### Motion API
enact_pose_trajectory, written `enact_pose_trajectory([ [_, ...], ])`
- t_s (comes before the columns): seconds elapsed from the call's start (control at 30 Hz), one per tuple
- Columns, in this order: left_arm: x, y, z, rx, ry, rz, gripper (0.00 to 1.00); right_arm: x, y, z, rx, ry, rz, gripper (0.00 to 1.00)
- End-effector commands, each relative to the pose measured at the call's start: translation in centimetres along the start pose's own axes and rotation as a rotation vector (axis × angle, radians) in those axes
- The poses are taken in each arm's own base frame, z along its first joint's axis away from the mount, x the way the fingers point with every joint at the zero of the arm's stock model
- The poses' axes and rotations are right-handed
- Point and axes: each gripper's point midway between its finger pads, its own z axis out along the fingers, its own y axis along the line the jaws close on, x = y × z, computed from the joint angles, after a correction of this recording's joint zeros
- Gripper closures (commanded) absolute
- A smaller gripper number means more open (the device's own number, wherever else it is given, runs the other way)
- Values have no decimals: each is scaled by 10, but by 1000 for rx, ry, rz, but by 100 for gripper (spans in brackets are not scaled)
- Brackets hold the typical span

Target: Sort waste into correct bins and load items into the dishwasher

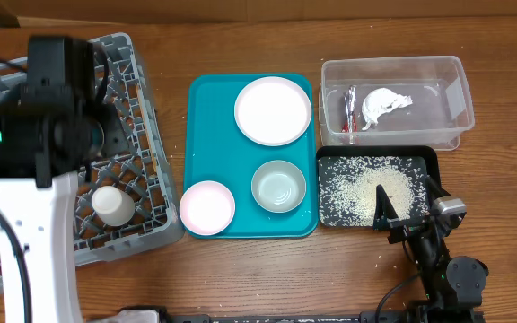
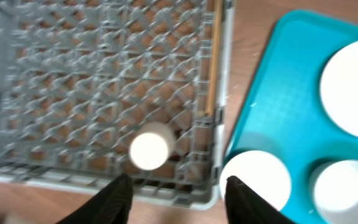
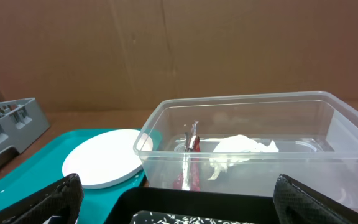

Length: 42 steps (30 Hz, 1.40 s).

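The white cup (image 1: pixel 113 205) (image 2: pixel 149 149) stands in the grey dishwasher rack (image 1: pixel 164 179), and a chopstick (image 2: pixel 211 62) lies along the rack's right wall. My left gripper (image 2: pixel 178 190) hovers open and empty above the rack. On the teal tray (image 1: pixel 214 135) sit the plate (image 1: pixel 273 109), pink bowl (image 1: pixel 207 207) and grey-green bowl (image 1: pixel 278 186). The clear tub (image 1: pixel 393 65) holds the red wrapper (image 1: pixel 350 109) and napkin (image 1: pixel 382 104). Rice (image 1: pixel 366 187) lies in the black tray (image 1: pixel 330 157). My right gripper (image 1: pixel 409 205) (image 3: pixel 179 208) stands open at that tray's near side.
The rack fills the table's left side, with the left arm's white link (image 1: pixel 34 251) over its front. A brown cardboard wall (image 3: pixel 179 50) stands behind the tub. Stray rice grains (image 1: pixel 386 260) lie on the wood in front of the black tray.
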Motion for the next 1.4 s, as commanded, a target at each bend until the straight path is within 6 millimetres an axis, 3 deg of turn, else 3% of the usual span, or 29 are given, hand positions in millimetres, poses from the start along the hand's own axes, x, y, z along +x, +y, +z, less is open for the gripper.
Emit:
enact_pose_trajectory([
  [0.0,22,-25,39,80,105,-34,58,2,-2,0,5,-5,-5,0],
  [0.27,43,-46,144,35,193,-108,60,2,-2,0,5,-5,-5,0],
  [0.4,47,-53,173,18,226,-101,63,2,-2,0,5,-5,-5,0],
  [0.63,71,-53,227,-83,352,-119,70,2,-2,0,5,-5,-5,0],
  [0.83,79,-54,250,-115,391,-105,73,2,-2,0,5,-5,-5,0],
  [1.0,81,-58,256,-97,404,-66,96,2,-2,0,5,-5,-5,0],
  [1.37,71,-51,259,-87,368,236,96,2,-2,0,5,-5,-5,0],
])
